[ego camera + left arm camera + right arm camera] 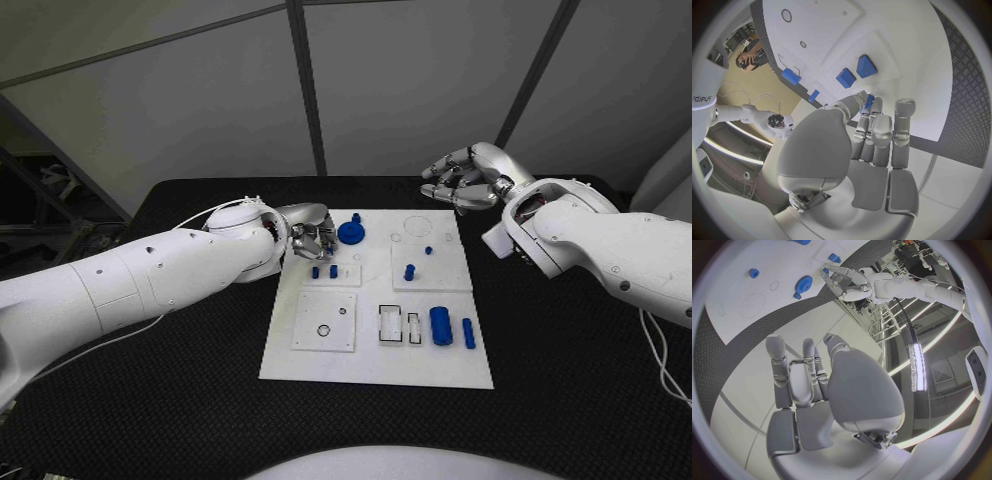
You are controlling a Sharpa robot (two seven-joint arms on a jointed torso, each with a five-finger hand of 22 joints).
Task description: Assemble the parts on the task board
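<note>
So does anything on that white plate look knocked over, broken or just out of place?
Nothing stands out. The task board lies flat and square on the black table, with no visible damage. The blue parts sit tidily on it, some upright, two lying side by side. The left hand is at the board's far left corner; the right hand hovers beyond it.

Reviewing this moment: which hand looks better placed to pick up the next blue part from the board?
Probably the left. The left hand hovers at the task board's far-left edge, beside small blue parts and the blue gear. The right hand hangs beyond the board's far edge, over the black table.
</note>
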